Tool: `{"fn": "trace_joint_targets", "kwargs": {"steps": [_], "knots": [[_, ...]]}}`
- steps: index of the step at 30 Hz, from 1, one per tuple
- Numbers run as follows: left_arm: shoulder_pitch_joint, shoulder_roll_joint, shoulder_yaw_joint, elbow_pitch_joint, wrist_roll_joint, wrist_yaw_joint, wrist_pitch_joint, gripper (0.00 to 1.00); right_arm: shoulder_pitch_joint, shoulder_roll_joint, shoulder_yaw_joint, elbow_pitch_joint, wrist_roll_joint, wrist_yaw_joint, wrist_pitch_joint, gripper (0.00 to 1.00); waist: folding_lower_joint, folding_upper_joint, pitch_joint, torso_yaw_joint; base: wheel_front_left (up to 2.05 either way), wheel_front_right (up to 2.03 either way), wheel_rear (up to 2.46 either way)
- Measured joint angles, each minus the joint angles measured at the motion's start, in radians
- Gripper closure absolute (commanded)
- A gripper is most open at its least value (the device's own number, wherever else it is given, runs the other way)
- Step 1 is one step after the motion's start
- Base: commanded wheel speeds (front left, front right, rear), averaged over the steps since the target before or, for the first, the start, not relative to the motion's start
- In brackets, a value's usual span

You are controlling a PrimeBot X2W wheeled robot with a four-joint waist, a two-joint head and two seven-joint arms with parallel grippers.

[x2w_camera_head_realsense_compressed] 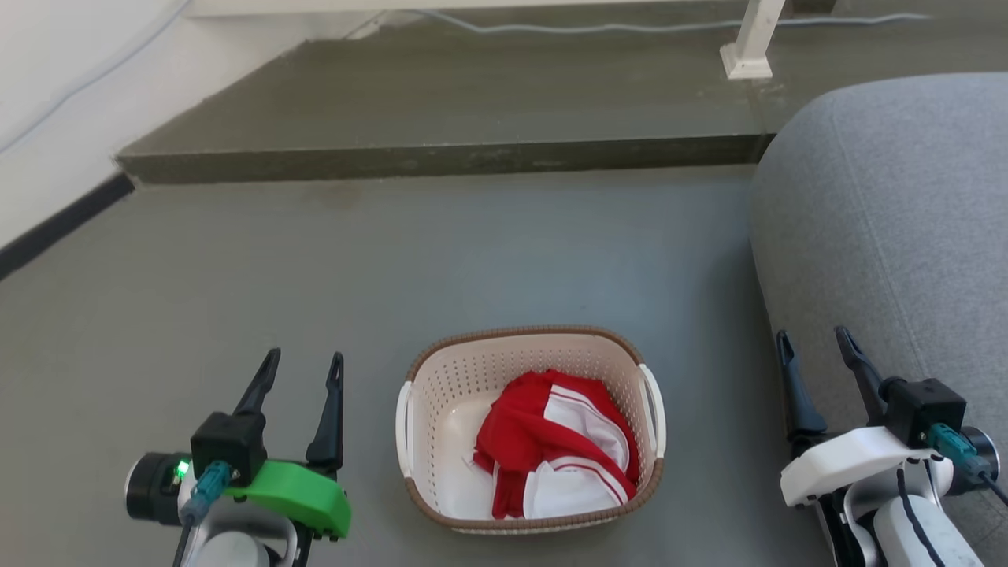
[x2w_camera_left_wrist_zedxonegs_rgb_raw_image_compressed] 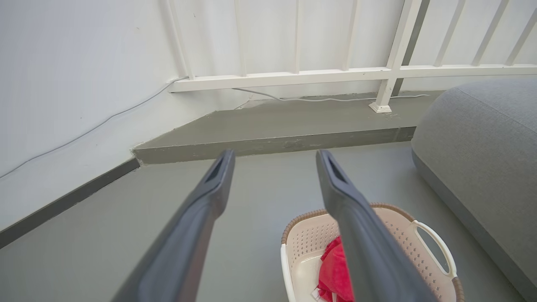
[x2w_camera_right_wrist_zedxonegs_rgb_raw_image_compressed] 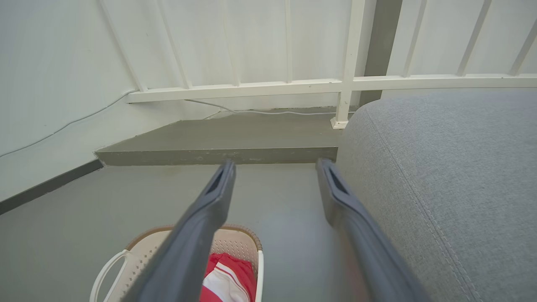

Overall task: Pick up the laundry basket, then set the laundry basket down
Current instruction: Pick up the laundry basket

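Observation:
The laundry basket [x2w_camera_head_realsense_compressed: 465, 378] is cream-white perforated plastic with a brown woven-look rim and white side handles. It stands on the grey floor between my two arms, with a red and white garment [x2w_camera_head_realsense_compressed: 555, 445] inside. My left gripper [x2w_camera_head_realsense_compressed: 305, 365] hovers open to the basket's left, apart from it. On the other side, my right gripper [x2w_camera_head_realsense_compressed: 815, 339] is open too, beside the grey cushion. The basket [x2w_camera_left_wrist_zedxonegs_rgb_raw_image_compressed: 312, 247] appears low in the left wrist view, partly behind a finger. It also sits low left in the right wrist view as the basket [x2w_camera_right_wrist_zedxonegs_rgb_raw_image_compressed: 138, 260].
A large grey upholstered cushion [x2w_camera_head_realsense_compressed: 890, 228] fills the right side, close to my right arm. A raised concrete step [x2w_camera_head_realsense_compressed: 441, 157] crosses the floor ahead, with a white railing post [x2w_camera_head_realsense_compressed: 752, 43] and a cable on it. A white wall with dark skirting [x2w_camera_head_realsense_compressed: 63, 220] runs along the left.

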Motion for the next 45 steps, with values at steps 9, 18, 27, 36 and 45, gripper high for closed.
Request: {"fn": "trace_joint_targets", "kwargs": {"steps": [9, 18, 27, 36, 45], "knots": [[-0.071, -0.015, -0.017, 0.026, -0.002, -0.028, 0.016, 0.00, -0.056, 0.003, -0.004, 0.042, 0.000, 0.000, 0.000, 0.00, 0.0000, 0.0000, 0.110, 0.004, 0.00, 0.00, 0.00], [-0.189, -0.025, -0.033, 0.106, -0.024, -0.072, 0.046, 0.00, -0.137, 0.016, -0.008, 0.105, 0.000, 0.000, 0.000, 0.00, 0.0000, 0.0000, 0.247, 0.009, 0.00, 0.00, 0.00], [-0.338, -0.026, -0.058, 0.198, -0.024, -0.116, 0.093, 0.00, -0.264, 0.028, 0.004, 0.183, 0.000, 0.002, 0.000, 0.00, 0.0001, 0.0000, 0.376, 0.013, 0.00, 0.00, 0.00], [-0.513, -0.033, -0.062, 0.288, -0.030, -0.139, 0.129, 0.00, -0.430, 0.031, 0.036, 0.272, -0.018, 0.018, -0.001, 0.00, 0.0001, 0.0000, 0.505, 0.015, 0.00, 0.00, 0.00], [-0.669, -0.057, -0.074, 0.394, -0.043, -0.158, 0.167, 0.00, -0.572, 0.032, 0.035, 0.367, -0.018, 0.017, 0.004, 0.00, 0.0001, 0.0000, 0.634, 0.012, 0.00, 0.00, 0.00]]}}
